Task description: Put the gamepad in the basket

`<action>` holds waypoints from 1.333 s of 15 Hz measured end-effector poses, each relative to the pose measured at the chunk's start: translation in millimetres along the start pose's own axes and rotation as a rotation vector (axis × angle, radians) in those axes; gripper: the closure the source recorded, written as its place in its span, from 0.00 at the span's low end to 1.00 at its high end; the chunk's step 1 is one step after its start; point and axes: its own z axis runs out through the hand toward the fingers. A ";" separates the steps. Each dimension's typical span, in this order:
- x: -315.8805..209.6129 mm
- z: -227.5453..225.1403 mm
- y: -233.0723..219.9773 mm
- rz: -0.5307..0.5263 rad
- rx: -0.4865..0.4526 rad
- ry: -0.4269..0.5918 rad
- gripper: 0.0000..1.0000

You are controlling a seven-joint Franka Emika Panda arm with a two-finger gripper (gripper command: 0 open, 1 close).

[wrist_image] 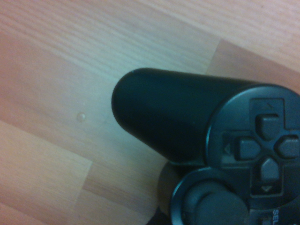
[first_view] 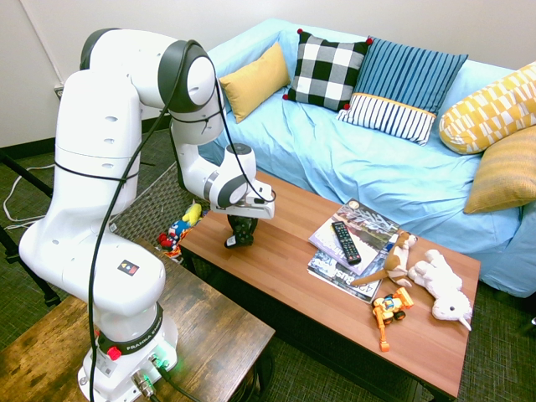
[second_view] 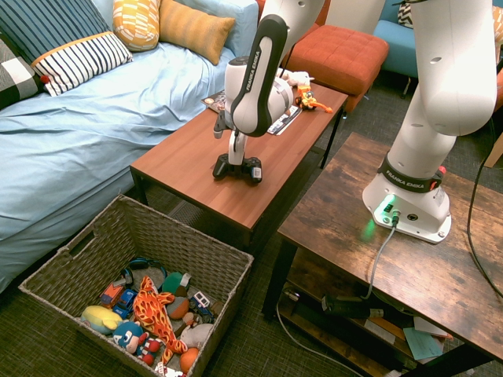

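The black gamepad (second_view: 238,167) lies on the wooden coffee table (second_view: 189,161), near the end closest to the basket. My gripper (second_view: 236,157) comes straight down on its middle and is shut on it, with the two horns sticking out on either side. From the other side, the gamepad (first_view: 240,234) shows as a dark shape under the gripper (first_view: 241,226). Close up, the wrist view shows one horn, the d-pad and a thumbstick of the gamepad (wrist_image: 187,126) against the table's wood. The woven basket (second_view: 78,259) stands on the floor just past that table end, and the basket (first_view: 146,209) is partly hidden behind the arm.
Several toys (second_view: 149,310) fill the basket's bottom. Further along the table lie magazines (first_view: 356,230) with a TV remote (first_view: 345,241) on them, plush animals (first_view: 444,285) and a toy digger (first_view: 391,310). A blue sofa (first_view: 352,159) with cushions runs along the table's far side.
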 end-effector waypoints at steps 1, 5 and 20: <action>1.2 -12.1 -8.7 -0.004 0.008 0.010 1.00; -17.2 -53.9 -81.2 -0.002 0.036 0.054 1.00; -130.8 70.2 -329.2 -0.046 0.014 0.057 1.00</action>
